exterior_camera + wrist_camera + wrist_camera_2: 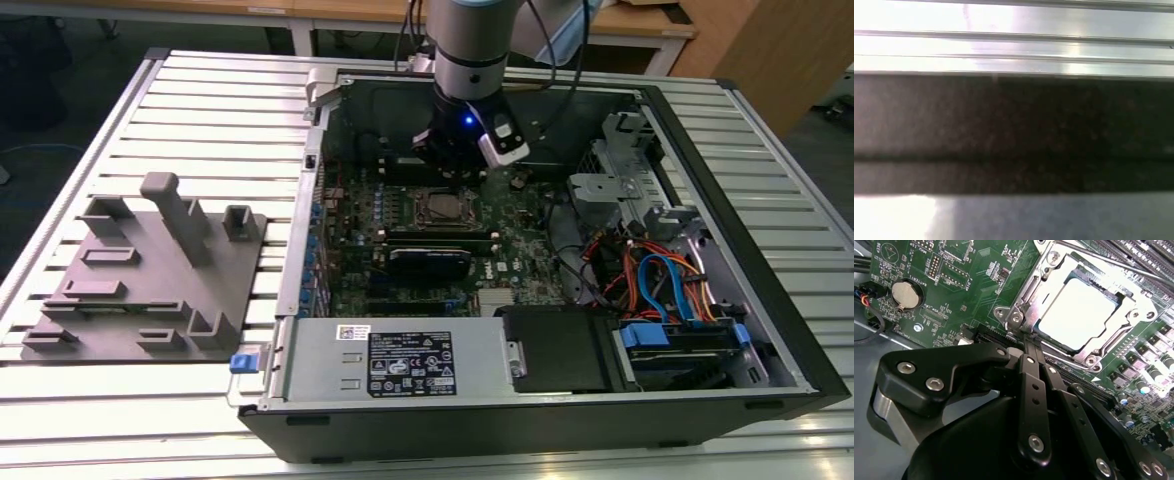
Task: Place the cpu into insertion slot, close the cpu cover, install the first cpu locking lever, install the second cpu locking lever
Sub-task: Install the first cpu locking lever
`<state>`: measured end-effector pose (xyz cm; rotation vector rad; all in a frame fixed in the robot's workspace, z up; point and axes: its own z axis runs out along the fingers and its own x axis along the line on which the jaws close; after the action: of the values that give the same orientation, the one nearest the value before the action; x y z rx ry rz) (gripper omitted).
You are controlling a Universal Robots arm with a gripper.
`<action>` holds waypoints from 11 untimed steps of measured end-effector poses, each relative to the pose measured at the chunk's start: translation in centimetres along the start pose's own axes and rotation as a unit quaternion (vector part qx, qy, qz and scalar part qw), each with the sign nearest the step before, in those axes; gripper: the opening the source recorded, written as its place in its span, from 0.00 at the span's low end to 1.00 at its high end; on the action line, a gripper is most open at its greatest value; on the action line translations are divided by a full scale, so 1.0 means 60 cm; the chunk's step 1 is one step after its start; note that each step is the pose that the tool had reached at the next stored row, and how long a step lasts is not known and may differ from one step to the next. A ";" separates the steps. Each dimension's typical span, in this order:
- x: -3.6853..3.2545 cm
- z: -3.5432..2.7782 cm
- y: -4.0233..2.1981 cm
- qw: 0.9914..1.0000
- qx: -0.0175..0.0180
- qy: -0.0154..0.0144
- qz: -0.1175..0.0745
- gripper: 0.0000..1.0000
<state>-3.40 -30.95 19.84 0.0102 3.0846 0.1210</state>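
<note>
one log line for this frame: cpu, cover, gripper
cpu: seated in insertion slot | cpu cover: down over it | gripper: shut, empty, at cover's edge

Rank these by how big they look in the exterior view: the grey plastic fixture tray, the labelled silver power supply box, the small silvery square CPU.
1. Grey plastic fixture tray and labelled silver power supply box: look alike.
2. Small silvery square CPU: clearly smallest.

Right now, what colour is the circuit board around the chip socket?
Green. The circuit board shows it best in the second wrist view, around the silvery cover and chip.
</note>
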 end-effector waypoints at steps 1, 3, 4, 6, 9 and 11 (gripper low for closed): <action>0.000 -0.001 0.000 1.000 0.000 0.000 0.000 0.10; 0.000 -0.005 0.000 1.000 0.000 0.000 0.000 0.10; 0.000 -0.005 0.000 1.000 0.000 0.000 0.000 0.10; 0.000 -0.005 0.000 1.000 0.000 0.000 0.000 0.10; 0.000 -0.003 0.000 1.000 0.010 0.000 0.000 0.10; 0.000 0.000 0.000 1.000 0.011 0.000 -0.001 0.10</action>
<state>-3.41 -30.97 19.84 0.0092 3.0866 0.0862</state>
